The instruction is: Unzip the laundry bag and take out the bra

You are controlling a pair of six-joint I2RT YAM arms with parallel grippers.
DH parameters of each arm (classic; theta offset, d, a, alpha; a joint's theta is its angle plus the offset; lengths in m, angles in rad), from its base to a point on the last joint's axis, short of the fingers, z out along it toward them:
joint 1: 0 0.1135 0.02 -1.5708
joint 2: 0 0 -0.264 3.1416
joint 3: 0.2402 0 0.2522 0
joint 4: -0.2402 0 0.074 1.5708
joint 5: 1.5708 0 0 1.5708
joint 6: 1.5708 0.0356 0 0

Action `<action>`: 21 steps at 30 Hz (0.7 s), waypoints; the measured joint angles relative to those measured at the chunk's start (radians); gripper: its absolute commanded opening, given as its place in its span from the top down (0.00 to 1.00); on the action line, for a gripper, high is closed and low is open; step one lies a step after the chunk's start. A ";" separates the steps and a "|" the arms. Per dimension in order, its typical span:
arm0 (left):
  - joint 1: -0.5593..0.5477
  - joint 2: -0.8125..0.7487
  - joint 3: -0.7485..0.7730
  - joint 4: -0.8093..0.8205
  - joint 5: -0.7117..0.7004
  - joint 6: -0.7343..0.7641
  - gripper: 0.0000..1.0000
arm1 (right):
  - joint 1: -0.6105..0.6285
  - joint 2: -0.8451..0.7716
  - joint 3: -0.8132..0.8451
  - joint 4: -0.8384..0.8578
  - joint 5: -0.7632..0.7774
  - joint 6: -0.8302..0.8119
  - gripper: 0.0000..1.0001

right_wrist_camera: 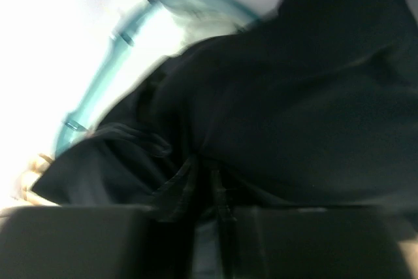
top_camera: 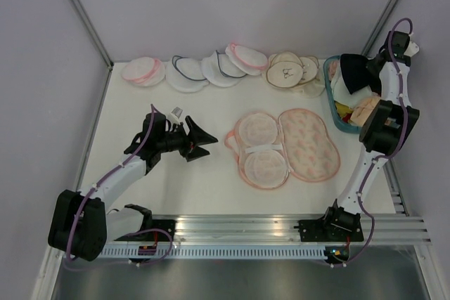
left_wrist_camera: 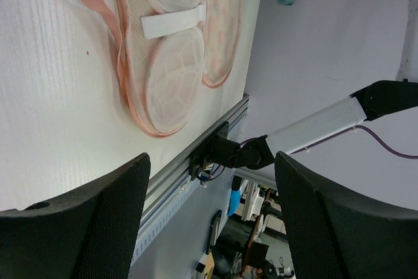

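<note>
The laundry bag lies opened flat in the middle of the table, its mesh-lined half on the left and its printed half on the right. It also fills the top of the left wrist view. My left gripper hovers open just left of it, with nothing between the fingers. The black bra hangs over the teal basket at the back right. In the right wrist view my right gripper pinches a gathered fold of the bra, with the jaws almost together. From above, the right gripper sits against the bra.
White and beige round pouches line the back of the table. The basket's teal rim shows below the bra, and peach and white garments lie inside. An aluminium rail runs along the near edge.
</note>
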 measured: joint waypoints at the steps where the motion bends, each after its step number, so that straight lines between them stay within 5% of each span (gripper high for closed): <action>1: 0.000 0.000 0.000 0.000 0.000 0.000 0.20 | -0.001 -0.012 -0.035 0.011 -0.007 0.002 0.64; 2: 0.000 0.000 0.000 -0.002 0.000 0.000 0.20 | -0.002 -0.024 -0.065 0.014 -0.013 0.005 0.46; 5: 0.000 0.000 0.000 -0.006 0.000 0.000 0.20 | -0.002 -0.057 -0.117 0.015 -0.031 0.006 0.24; 8: 0.000 -0.006 0.000 -0.007 0.001 0.000 0.19 | -0.001 -0.110 -0.130 0.014 -0.051 0.000 0.15; 16: 0.000 -0.023 0.000 -0.005 0.001 0.002 0.14 | 0.048 -0.441 -0.174 0.047 -0.075 -0.032 0.08; 21: 0.000 -0.026 -0.008 0.014 0.001 0.014 0.08 | 0.122 -0.747 -0.433 0.116 -0.066 -0.055 0.10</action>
